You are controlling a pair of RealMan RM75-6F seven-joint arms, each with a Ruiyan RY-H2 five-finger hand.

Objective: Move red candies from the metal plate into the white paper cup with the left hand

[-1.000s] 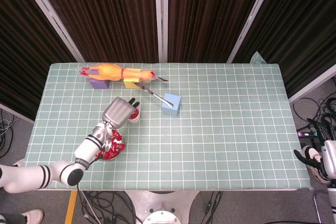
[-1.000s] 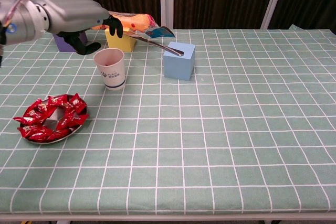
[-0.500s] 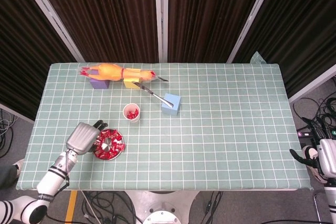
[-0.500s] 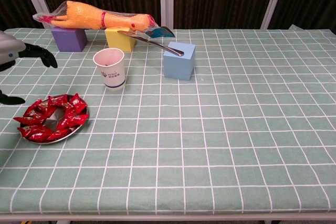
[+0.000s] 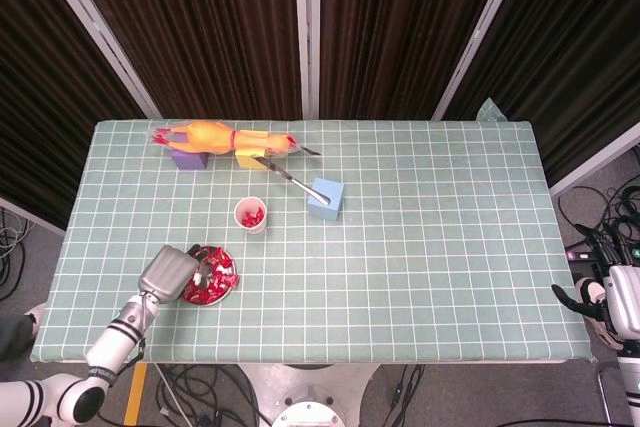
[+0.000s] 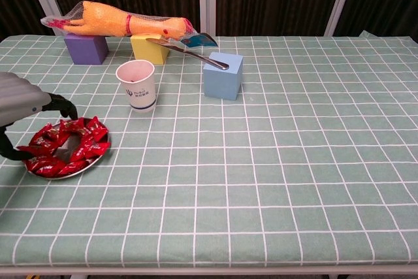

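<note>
Red-wrapped candies (image 5: 222,269) (image 6: 81,136) lie heaped on a small metal plate (image 5: 213,301) (image 6: 70,174) near the table's front left. The white paper cup (image 5: 250,215) (image 6: 137,85) stands upright behind the plate, and the head view shows a few red candies inside it. My left hand (image 5: 170,270) (image 6: 23,99) hovers over the plate's left side, pointing more sideways than down. Its dark fingers (image 6: 63,105) curve above the candies, apart and holding nothing. My right hand (image 5: 592,295) hangs off the table's right edge, empty.
A blue cube (image 5: 326,197) (image 6: 223,74) sits right of the cup with a metal knife (image 6: 196,55) resting on it. Purple (image 6: 85,48) and yellow (image 6: 148,48) blocks at the back carry an orange rubber chicken (image 6: 117,25).
My left hand left the cup's rim, swung back to the table's left edge, and now has come in low over the left side of the plate. The cup and candies have not moved.
</note>
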